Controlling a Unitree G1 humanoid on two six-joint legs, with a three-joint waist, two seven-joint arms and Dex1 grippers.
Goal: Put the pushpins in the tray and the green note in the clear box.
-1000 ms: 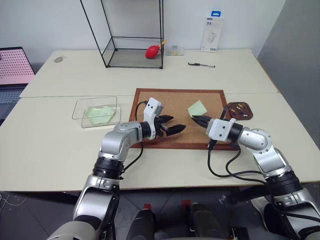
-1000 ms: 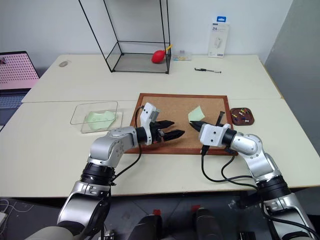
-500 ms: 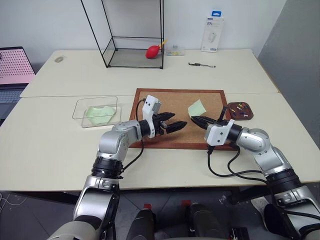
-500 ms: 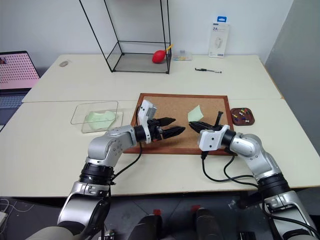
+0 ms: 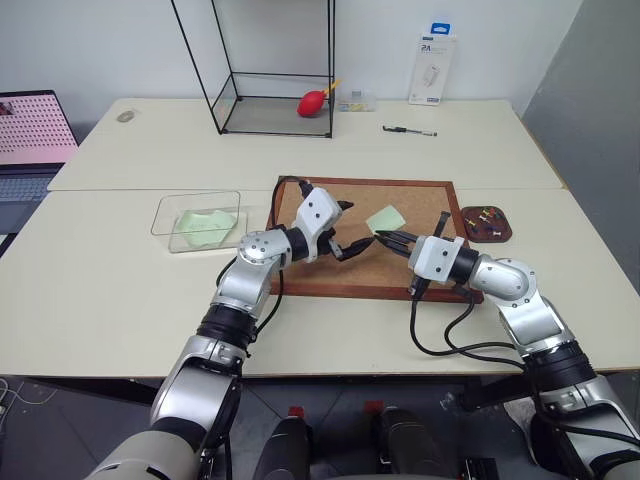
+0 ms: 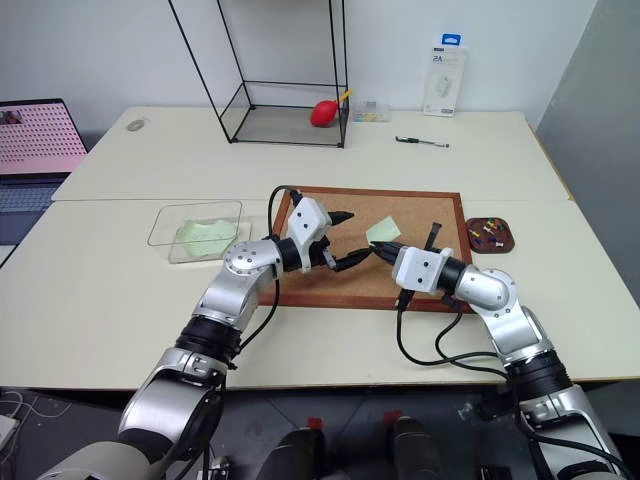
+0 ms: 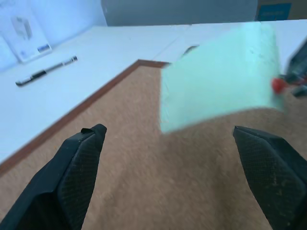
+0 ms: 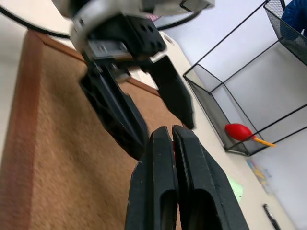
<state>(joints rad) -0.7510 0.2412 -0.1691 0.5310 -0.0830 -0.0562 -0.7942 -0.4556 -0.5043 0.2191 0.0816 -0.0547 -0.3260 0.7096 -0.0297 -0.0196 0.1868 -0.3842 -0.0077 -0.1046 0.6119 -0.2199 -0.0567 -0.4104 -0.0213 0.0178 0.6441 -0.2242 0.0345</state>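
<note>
The green note (image 5: 385, 218) hangs just above the corkboard (image 5: 420, 198), with a red pushpin (image 7: 277, 85) through one corner. My right gripper (image 5: 384, 238) is shut on that pushpin, a bit of red showing between its fingertips in the right wrist view. My left gripper (image 5: 350, 228) is open and level, facing the note from the left with its fingers side by side. The note floats ahead of its gap in the left wrist view. Several pushpins (image 5: 484, 213) lie in the tray (image 5: 500, 232) right of the board. The clear box (image 5: 170, 212) stands left of the board.
A pale green sheet (image 5: 205, 225) lies inside the clear box. At the back stand an open black wire rack (image 5: 275, 100) with a red bulb (image 5: 310, 103), a pen (image 5: 408, 131) and a white package (image 5: 432, 70). A laptop (image 5: 30, 130) sits at far left.
My left gripper has rolled and moved forward to the right, up to the note's left side. My right gripper stays shut at the note's corner. The camera has shifted slightly.
</note>
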